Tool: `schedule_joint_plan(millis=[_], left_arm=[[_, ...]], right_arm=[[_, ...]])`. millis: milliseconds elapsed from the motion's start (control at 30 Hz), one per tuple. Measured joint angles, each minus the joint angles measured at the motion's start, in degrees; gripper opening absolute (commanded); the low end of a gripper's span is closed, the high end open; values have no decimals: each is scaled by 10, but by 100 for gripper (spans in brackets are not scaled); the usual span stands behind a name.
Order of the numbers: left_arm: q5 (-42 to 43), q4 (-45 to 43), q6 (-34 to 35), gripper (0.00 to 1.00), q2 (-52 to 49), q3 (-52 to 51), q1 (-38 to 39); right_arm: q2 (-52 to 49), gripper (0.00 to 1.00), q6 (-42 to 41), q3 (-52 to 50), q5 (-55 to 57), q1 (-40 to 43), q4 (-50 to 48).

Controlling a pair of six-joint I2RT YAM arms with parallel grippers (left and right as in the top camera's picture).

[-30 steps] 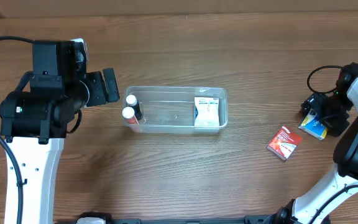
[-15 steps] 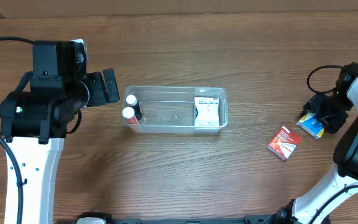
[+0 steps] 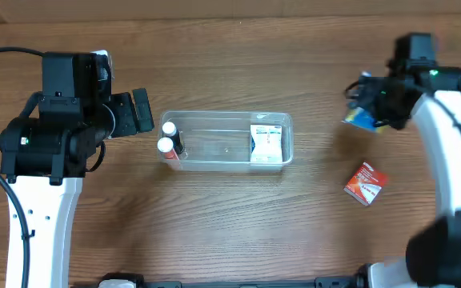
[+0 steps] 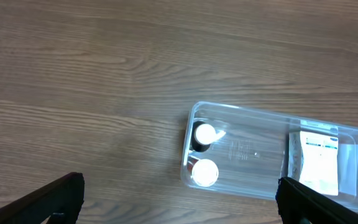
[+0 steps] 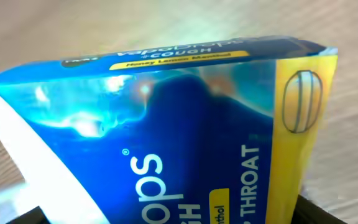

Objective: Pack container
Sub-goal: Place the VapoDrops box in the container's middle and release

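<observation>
The clear container (image 3: 226, 141) sits mid-table and also shows in the left wrist view (image 4: 272, 124). It holds two white-capped bottles (image 3: 167, 138) at its left end and a white packet (image 3: 266, 143) at its right end. My right gripper (image 3: 365, 112) is shut on a blue and yellow cough-drop packet (image 3: 360, 119), held in the air right of the container; the packet fills the right wrist view (image 5: 179, 130). My left gripper (image 3: 138, 110) is open and empty, just left of the container; its dark fingers frame the left wrist view (image 4: 179, 202).
A red packet (image 3: 366, 183) lies on the wooden table to the lower right of the container. The left arm's body (image 3: 54, 128) stands at the left side.
My right gripper has lifted the blue packet off the table at the far right and carried it up and left toward the container. The left arm has not moved.
</observation>
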State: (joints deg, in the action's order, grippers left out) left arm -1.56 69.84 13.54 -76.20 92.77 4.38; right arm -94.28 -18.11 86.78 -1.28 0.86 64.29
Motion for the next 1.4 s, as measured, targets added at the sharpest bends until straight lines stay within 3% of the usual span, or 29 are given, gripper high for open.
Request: schedule_joint_plan(millis=[100,267,433,733,1167,1400], left_arm=[[0,0,0,100,0,0,0],[0,0,0,100,0,0,0],[0,0,0,100,0,0,0],[0,4,0,100,-9,0,0],[0,4,0,100,-10,0,0],[0,4,0,100,-10,0,0]], right_arm=[[50,78,1,2,-2,-113,-10],[45,78,-10,2,-3,-276,-54],[4,78,-49,2,-2,-364,-108],[-136,77,-130,1,-2,-403,-138],[-213,79,-179,1,2,-407,-152],[-221,87,-180,1,9,-407,-153]])
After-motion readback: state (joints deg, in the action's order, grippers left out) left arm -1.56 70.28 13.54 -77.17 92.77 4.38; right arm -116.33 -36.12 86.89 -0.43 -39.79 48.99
